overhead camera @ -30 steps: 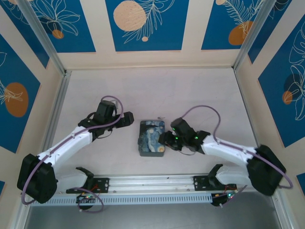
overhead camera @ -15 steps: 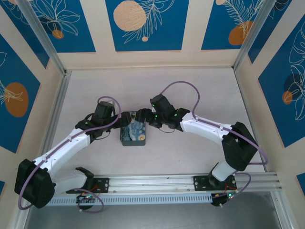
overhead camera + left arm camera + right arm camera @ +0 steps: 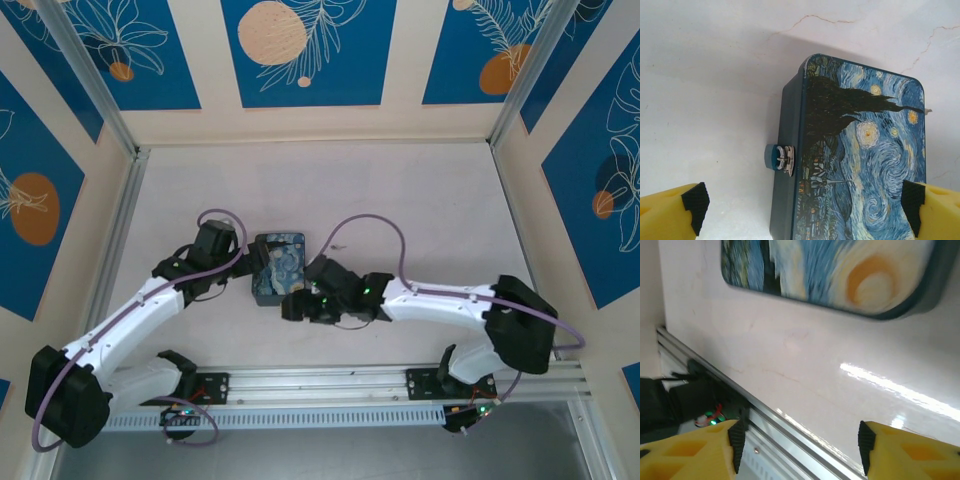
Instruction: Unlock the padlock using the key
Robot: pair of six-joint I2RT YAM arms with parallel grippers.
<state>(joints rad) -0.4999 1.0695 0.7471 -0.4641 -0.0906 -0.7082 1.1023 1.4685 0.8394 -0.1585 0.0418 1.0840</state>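
Silvery padlock: I'm seeing it on the painted box's side wall, ahead-left of the left gripper.
Left gripper: jaws gaping wide, empty, nearer arm.
Right gripper: jaws apart, empty.

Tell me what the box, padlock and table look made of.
Box: probably thin painted metal with a semi-gloss finish, going by the rounded corners and the printed swirly lid.
Padlock: silvery metal with a blue part, glinting; too small to tell more.
Table: pale stone-look slab, glossy, with fine veins and a bright reflection in the right wrist view.
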